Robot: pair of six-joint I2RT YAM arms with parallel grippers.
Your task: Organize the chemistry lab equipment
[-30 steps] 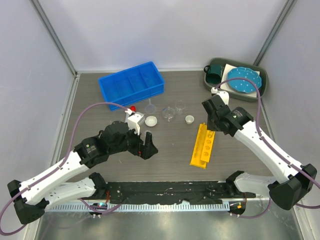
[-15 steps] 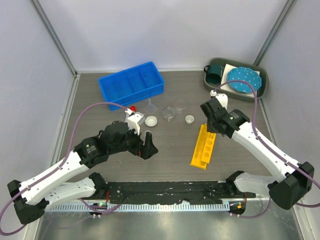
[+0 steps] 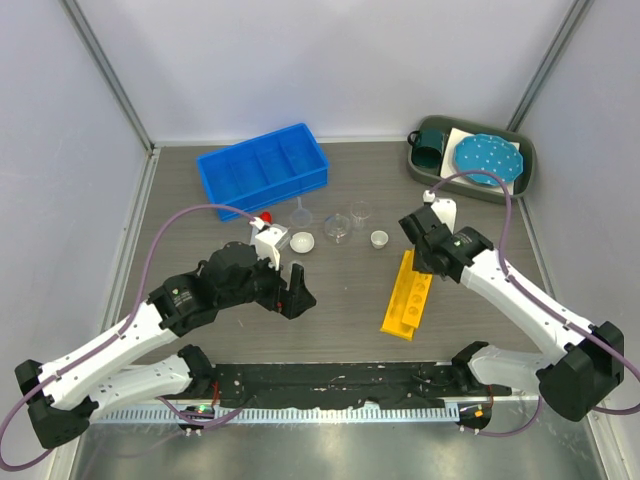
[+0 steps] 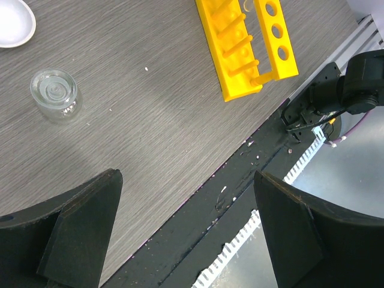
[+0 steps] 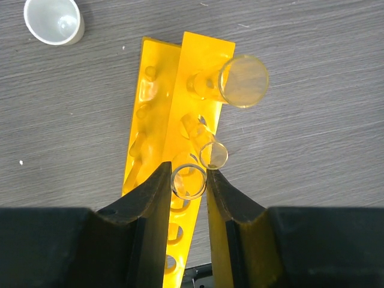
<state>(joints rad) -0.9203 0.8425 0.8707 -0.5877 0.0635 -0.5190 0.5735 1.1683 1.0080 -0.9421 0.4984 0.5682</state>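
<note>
Right claw (image 5: 188, 182) gripping clear tube (image 5: 180, 174), yellow rack (image 5: 201, 51)

— What sort of place was it?
— A robot test cell: white panels (image 3: 330, 60) on metal posts (image 3: 108, 75), two arms (image 3: 100, 350) bolted to a table (image 3: 340, 305), beakers (image 3: 360, 212) and a rack (image 3: 407, 292) laid out.

Top camera high, looking down; wrist cameras close, downward; all share yellow rack (image 3: 403, 300).

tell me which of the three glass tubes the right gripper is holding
The lowest tube in the right wrist view, pinched in the right gripper over the rack. The other two stand free in the rack's holes.
</note>
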